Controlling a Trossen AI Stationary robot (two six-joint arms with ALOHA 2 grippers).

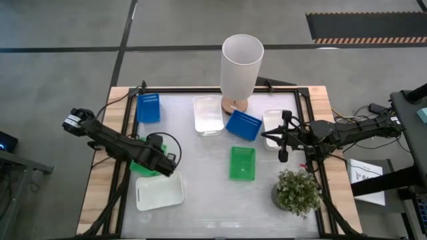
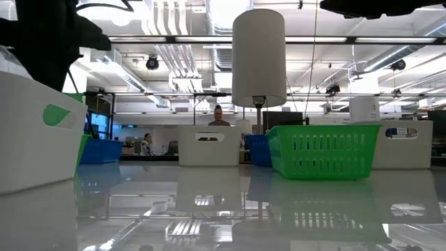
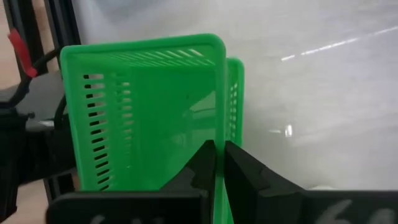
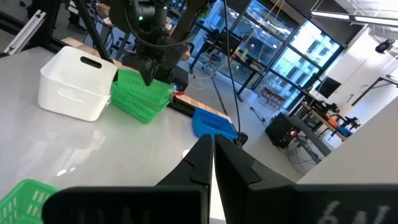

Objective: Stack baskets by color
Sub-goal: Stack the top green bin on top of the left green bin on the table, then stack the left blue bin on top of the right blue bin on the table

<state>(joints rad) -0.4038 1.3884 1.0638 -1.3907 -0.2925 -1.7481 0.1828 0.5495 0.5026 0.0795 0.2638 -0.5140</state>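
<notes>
- While the left gripper (image 1: 162, 162) sits low over the table's left side, its fingers (image 3: 202, 165) are pinched together on the thin wall of a green basket (image 3: 146, 112); the left wrist view shows that wall running up between the two dark tips, with a second green rim just behind it.
- From the right wrist view, the same gripper (image 4: 151, 68) stands on a stack of two green baskets (image 4: 142, 94), which lies touching or just beside a white basket (image 4: 76, 84).
- From above, that white basket (image 1: 159, 191) lies at the front left, with the green stack mostly hidden under the arm.
- Another green basket (image 1: 243, 163) lies alone near the table's middle, towards the front.
- One blue basket (image 1: 148, 108) lies at the back left; a second blue basket (image 1: 243, 125) lies tilted just right of the middle.
- A translucent white basket (image 1: 208, 115) lies between the two blue ones, beside the base of the tall white cylinder (image 1: 241, 65).
- One more white basket (image 1: 273, 123) lies at the right edge, partly under the right arm.
- The right gripper (image 1: 283, 139) hangs above the table's right side with its fingers (image 4: 200, 158) pressed together and nothing between them.
- A potted plant (image 1: 297, 192) stands at the front right corner.
- In the low view, people show in the room beyond the table (image 1: 200, 213).
</notes>
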